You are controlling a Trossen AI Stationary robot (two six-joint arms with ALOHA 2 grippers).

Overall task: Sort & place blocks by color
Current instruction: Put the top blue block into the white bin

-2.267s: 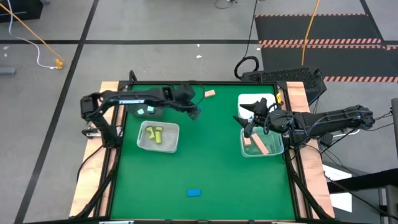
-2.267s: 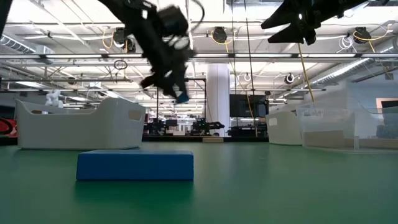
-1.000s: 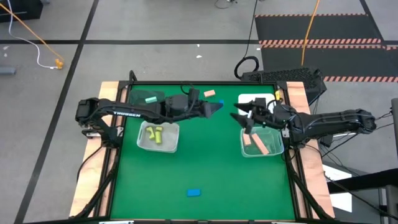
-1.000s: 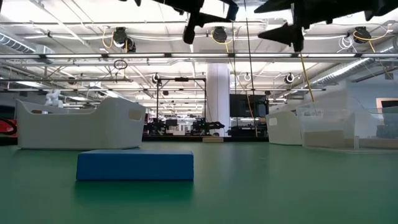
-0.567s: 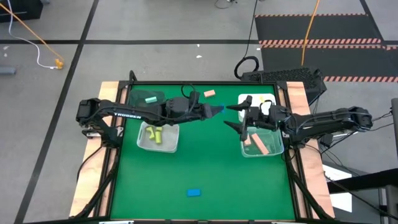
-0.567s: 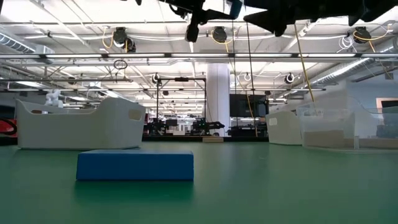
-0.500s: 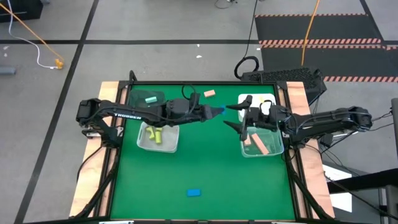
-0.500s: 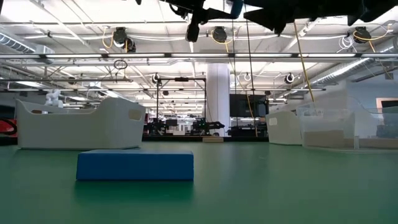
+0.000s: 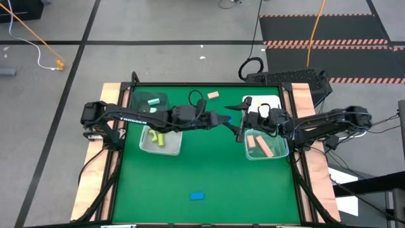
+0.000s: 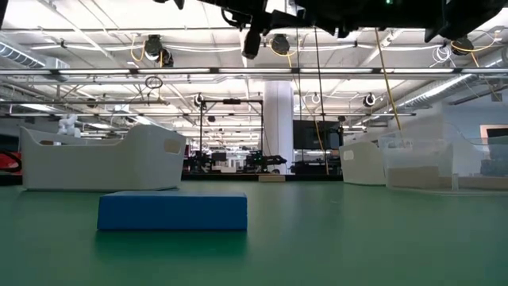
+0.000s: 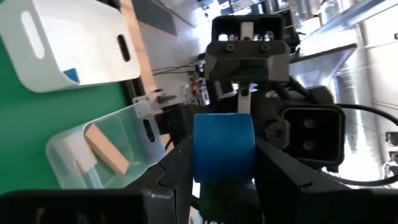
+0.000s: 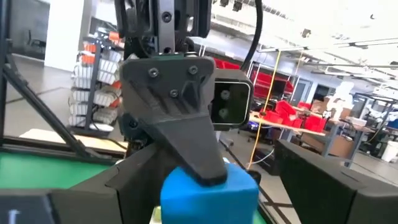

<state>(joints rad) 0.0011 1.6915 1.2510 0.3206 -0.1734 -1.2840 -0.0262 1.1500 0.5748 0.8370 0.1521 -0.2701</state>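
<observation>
Left gripper (image 11: 224,186) is pinching a blue cube (image 11: 222,147) just beside the clear bin (image 9: 266,147), facing the spread right gripper (image 9: 238,120). Only the wrist views and the high view are showing that cube. Two tan blocks (image 9: 261,144) are lying in the bin.

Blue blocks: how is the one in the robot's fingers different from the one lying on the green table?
The held block is up in the air, pinched by the left gripper, with the right gripper open around it; the lying block rests untouched on the table. The held block looks short and chunky; the lying block is a long flat bar. Both are blue.
</observation>
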